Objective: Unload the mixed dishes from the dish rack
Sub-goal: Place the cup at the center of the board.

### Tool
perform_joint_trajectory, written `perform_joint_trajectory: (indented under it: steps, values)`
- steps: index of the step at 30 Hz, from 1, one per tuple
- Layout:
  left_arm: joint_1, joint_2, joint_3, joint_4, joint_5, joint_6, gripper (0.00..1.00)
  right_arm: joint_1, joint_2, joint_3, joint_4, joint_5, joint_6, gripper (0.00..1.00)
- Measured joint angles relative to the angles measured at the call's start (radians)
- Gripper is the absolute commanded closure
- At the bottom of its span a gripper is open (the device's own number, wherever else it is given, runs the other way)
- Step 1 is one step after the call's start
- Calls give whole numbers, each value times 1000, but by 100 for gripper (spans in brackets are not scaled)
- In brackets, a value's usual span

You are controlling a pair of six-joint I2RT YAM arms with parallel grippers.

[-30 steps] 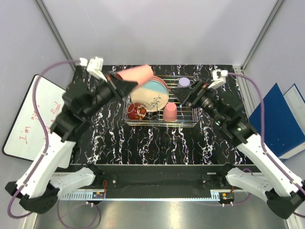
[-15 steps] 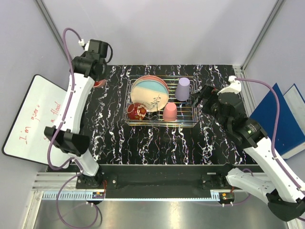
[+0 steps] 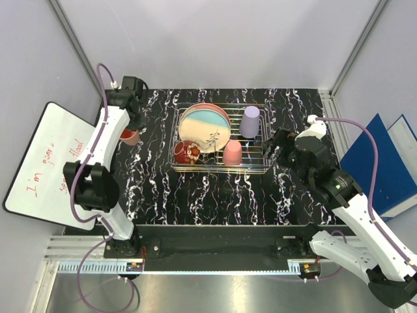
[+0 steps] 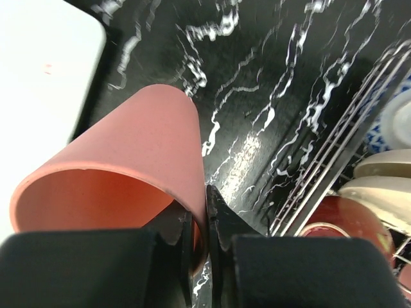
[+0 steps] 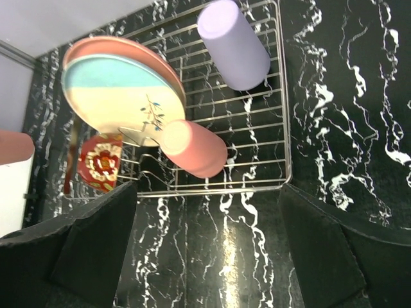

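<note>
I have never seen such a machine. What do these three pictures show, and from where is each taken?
These are two robot arms bolted to a black marbled table. The wide picture comes from a fixed camera above, the other two from wrist cameras. A wire dish rack holds two plates, a red bowl, a pink cup and a lavender cup. The left end effector pinches the wall of a second pink cup, left of the rack, near a whiteboard. The right end effector is open and empty, right of the rack.
</note>
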Motion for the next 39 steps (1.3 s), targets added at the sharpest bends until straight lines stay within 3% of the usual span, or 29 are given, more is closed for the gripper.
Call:
perform_joint_trajectory:
  steps: [11, 21, 26, 27, 29, 30, 33, 39]
  values:
    - [54, 114, -82, 113, 153, 18, 100, 0, 102, -23, 23, -1, 0, 0]
    - [56, 225, -25, 46, 193, 17, 100, 0, 200, -23, 69, -10, 5, 0]
    - [57, 258, -8, 17, 189, 17, 85, 0, 232, -23, 74, -11, 9, 0]
    - [58, 259, -7, 13, 189, 17, 77, 0, 235, -23, 75, -11, 9, 0]
    - [58, 259, 5, -1, 189, 20, 69, 0, 237, -23, 77, -14, 9, 0]
    - [58, 259, 14, -6, 188, 20, 56, 0, 237, -23, 79, -16, 9, 0]
    - [59, 258, 41, -7, 185, 19, 48, 0, 237, -23, 79, -19, 9, 0]
    - [59, 256, 81, -20, 177, 12, 45, 0, 237, -23, 90, -28, 9, 0]
